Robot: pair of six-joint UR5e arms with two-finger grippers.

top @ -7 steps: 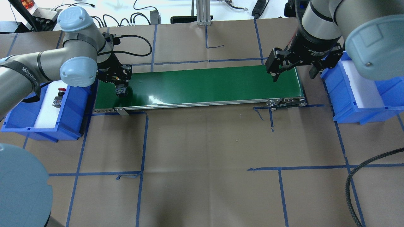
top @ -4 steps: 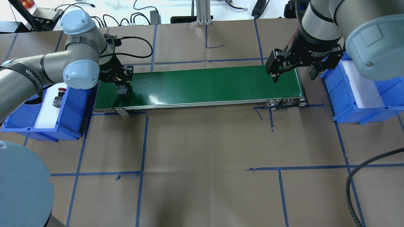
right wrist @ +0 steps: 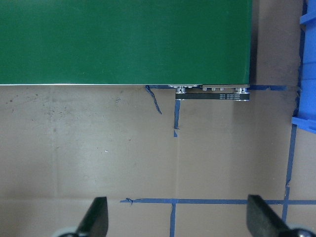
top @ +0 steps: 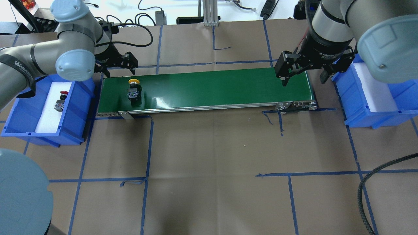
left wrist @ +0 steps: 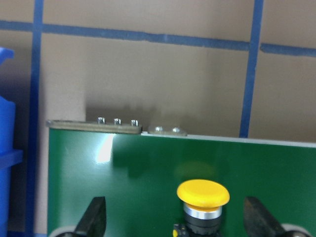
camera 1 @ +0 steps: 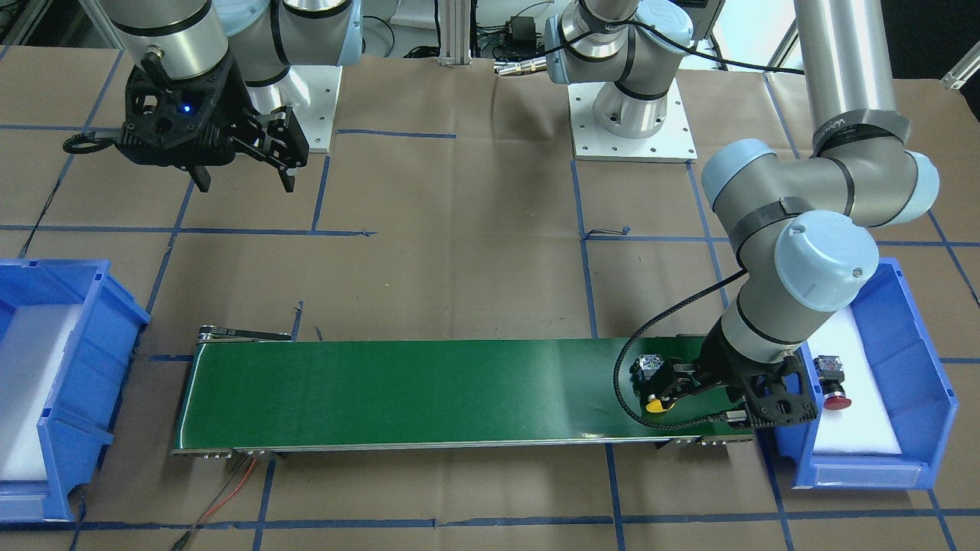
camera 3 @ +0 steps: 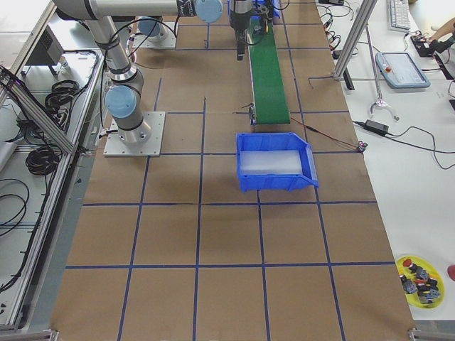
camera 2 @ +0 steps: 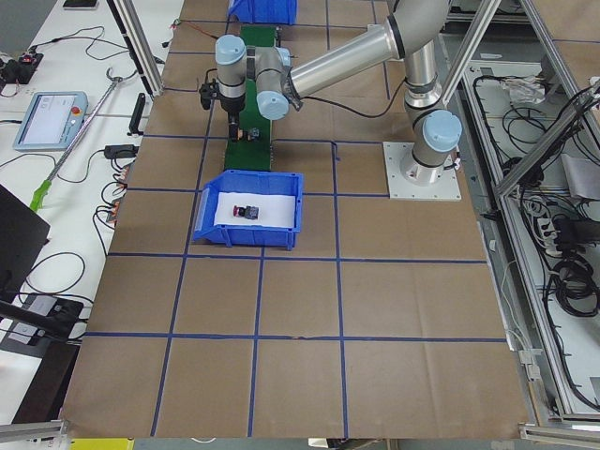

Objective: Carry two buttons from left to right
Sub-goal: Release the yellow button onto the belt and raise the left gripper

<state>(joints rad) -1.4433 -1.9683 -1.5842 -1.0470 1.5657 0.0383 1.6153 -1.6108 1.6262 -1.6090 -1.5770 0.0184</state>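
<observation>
The yellow button lies on its side at the left end of the green conveyor belt, its cap toward the far edge. My left gripper hangs open above the belt's far left corner, apart from the button. In the left wrist view the yellow button sits between and below the spread fingers. The red button rests on white foam in the left blue bin. My right gripper hovers open and holds nothing over the table in front of the belt's right end.
The right blue bin holds only white foam, just past the belt's right end. Brown paper with blue tape lines covers the table. Cables and boxes lie along the far edge. A black hose curls at the front right.
My left gripper has opened, let go of the yellow button onto the belt, and risen back toward the far left. The right arm has not moved.
</observation>
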